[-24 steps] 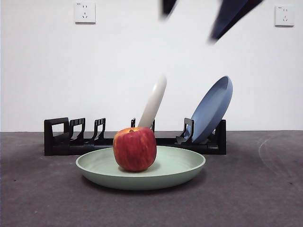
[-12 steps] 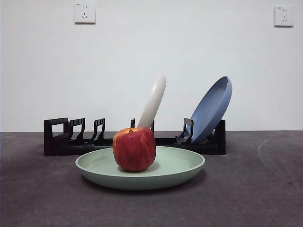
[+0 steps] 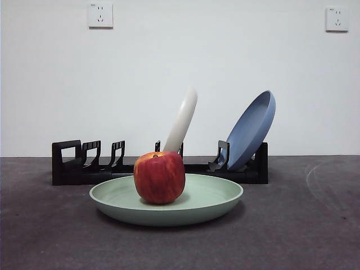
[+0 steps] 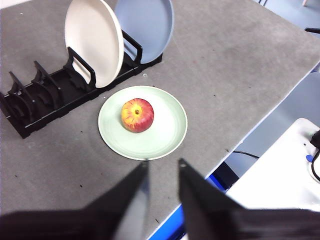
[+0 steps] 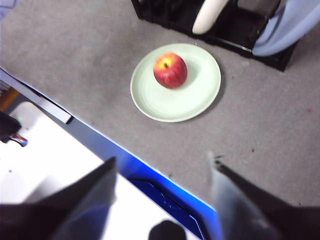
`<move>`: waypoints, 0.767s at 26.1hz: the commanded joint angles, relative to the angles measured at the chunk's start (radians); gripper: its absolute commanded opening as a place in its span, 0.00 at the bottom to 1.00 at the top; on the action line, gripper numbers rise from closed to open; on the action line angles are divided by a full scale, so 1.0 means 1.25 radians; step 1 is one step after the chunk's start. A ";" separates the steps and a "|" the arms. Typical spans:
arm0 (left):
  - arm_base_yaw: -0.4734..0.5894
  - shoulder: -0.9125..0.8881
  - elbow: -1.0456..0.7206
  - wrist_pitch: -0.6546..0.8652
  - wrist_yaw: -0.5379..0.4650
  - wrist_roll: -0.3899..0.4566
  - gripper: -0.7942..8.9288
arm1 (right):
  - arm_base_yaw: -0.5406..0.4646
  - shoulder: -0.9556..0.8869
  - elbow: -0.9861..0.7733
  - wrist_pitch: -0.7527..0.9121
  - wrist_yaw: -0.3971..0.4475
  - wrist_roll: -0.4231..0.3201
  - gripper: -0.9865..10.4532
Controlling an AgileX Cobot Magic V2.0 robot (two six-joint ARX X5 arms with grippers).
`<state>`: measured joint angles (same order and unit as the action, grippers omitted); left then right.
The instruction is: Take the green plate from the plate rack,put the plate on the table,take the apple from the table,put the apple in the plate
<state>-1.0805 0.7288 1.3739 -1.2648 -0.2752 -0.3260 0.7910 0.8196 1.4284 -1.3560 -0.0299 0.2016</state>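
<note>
From my station the job looked finished: the apple [image 3: 160, 176] sat inside the green plate [image 3: 214, 203], a little off its centre, and the plate lay flat on the table [image 3: 304, 225] just in front of the rack [image 3: 73, 163], where a white plate [image 3: 183, 121] and a blue plate [image 3: 253, 129] leaned in their slots. The left gripper [image 4: 162, 167] hung high above the table's edge with its jaws narrowly parted and nothing between them. The right gripper [image 5: 162, 167] was also raised well clear, spread wide and empty, so I judged nothing remained to do.
</note>
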 commanded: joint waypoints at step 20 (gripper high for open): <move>-0.001 0.011 -0.004 -0.001 0.005 -0.017 0.08 | 0.001 -0.008 -0.075 -0.019 0.102 0.012 0.09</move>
<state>-1.0805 0.7422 1.3739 -1.2667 -0.2733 -0.3416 0.7910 0.8112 1.3407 -1.3560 0.0906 0.2066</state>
